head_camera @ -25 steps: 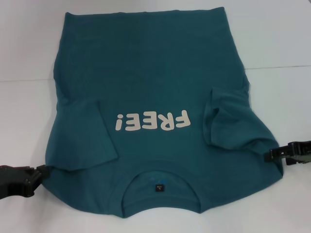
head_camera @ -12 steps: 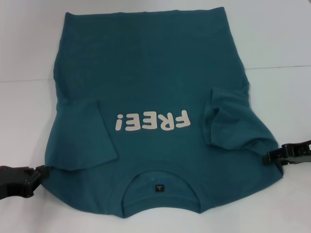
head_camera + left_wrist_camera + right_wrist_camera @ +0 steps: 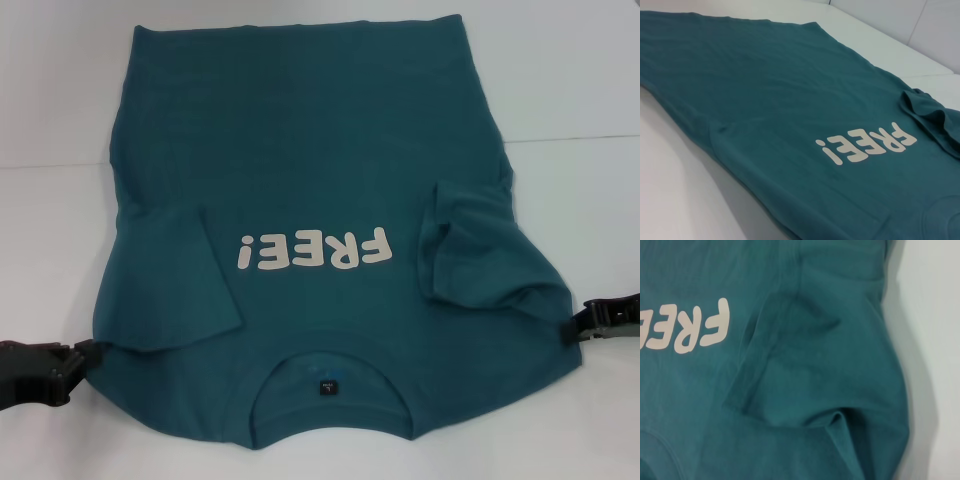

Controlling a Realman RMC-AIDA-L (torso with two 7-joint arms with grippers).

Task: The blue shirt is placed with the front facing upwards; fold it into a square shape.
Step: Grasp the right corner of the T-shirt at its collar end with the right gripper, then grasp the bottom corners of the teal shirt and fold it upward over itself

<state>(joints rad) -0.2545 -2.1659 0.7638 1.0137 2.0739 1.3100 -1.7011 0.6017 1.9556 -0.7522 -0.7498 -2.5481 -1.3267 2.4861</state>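
- L gripper [image 3: 82, 358]: low at robot's left edge of head view, tip touching the shirt's left shoulder edge, near the folded-in left sleeve. Can't tell if fingers are spread or pinching cloth – tips are hidden at the fabric edge.
- R gripper [image 3: 578, 326]: at robot's right edge, just beside the shirt's right shoulder edge; tip at the cloth border. Fingers' state – can't tell either.
- blue shirt [image 3: 310, 170]: lies flat on the white table [image 3: 570, 80], front up, collar end nearest the robot, hem far away.
- Cream "FREE!" print [image 3: 312, 250] across the chest, reads upside-down from the head cam; also seen in L wrist view [image 3: 866, 144] and partly in R wrist view [image 3: 685, 330].
- Round collar [image 3: 330, 385] w/ small dark label [image 3: 325, 387] inside, near the bottom centre of head view.
- Left sleeve [image 3: 180, 280] folded inward, lying fairly flat on the body.
- Right sleeve [image 3: 470, 250] also folded inward but rumpled, w/ raised creases; R wrist view shows its hem and a puckered fold [image 3: 837, 425].
- Body of shirt mostly smooth toward the hem.
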